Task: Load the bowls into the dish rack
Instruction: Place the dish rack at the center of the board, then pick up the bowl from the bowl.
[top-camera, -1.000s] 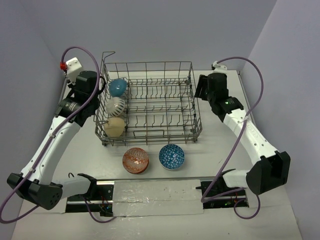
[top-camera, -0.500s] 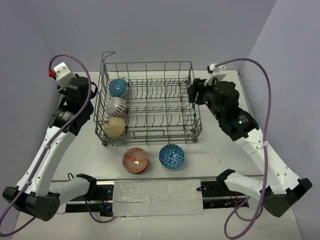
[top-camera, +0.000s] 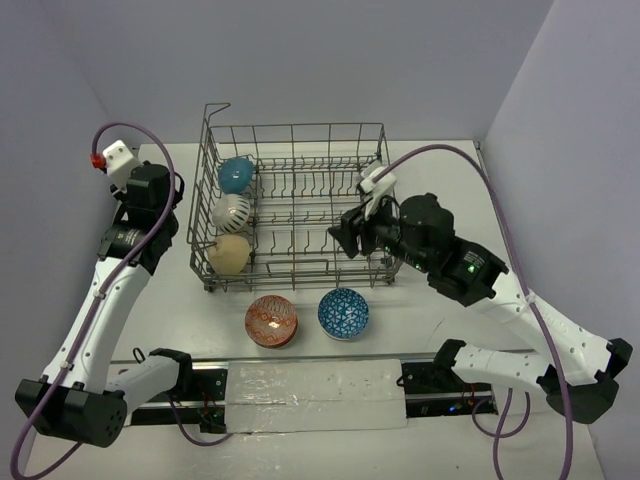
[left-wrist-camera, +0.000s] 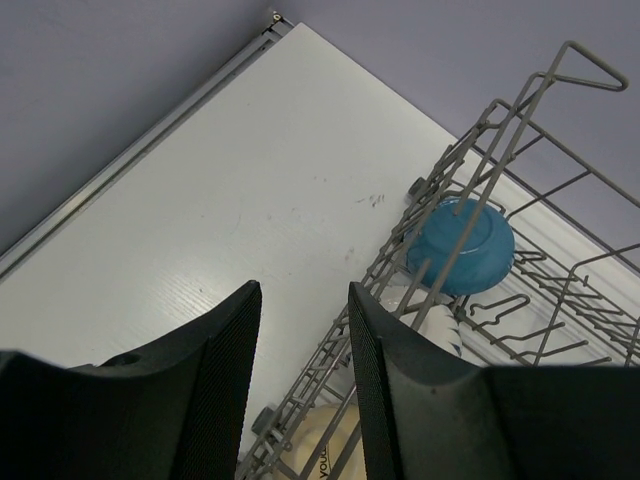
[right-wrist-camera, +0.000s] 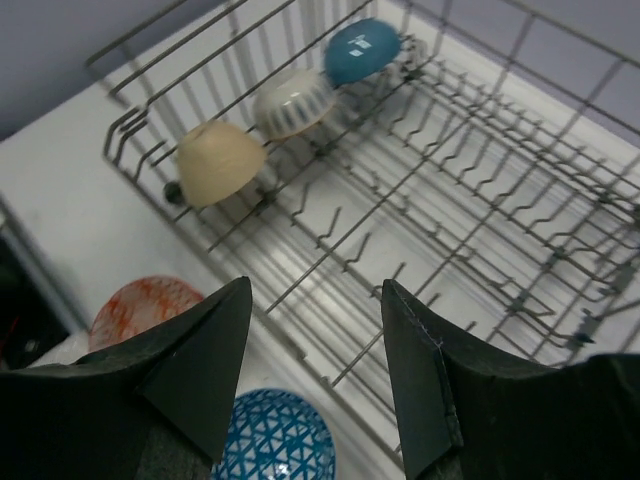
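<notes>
The grey wire dish rack (top-camera: 300, 128) stands at the back middle of the table. Three bowls sit on edge in its left row: a plain blue one (top-camera: 236, 174), a white striped one (top-camera: 233, 212) and a cream one (top-camera: 230, 254). On the table in front of the rack lie a red patterned bowl (top-camera: 271, 320) and a blue patterned bowl (top-camera: 343, 313). My right gripper (right-wrist-camera: 315, 285) hangs open and empty over the rack's front right part, behind the blue patterned bowl (right-wrist-camera: 275, 437). My left gripper (left-wrist-camera: 300, 290) is open and empty, outside the rack's left wall (left-wrist-camera: 520, 110).
A black rail with a white strip (top-camera: 310, 385) runs along the near edge between the arm bases. Purple cables loop off both arms. Walls close in at the back, left and right. The rack's raised handle (top-camera: 217, 106) stands at its back left corner.
My right arm swung from the rack's right side forward and left, over the rack's front right. My left arm drew back left, away from the rack.
</notes>
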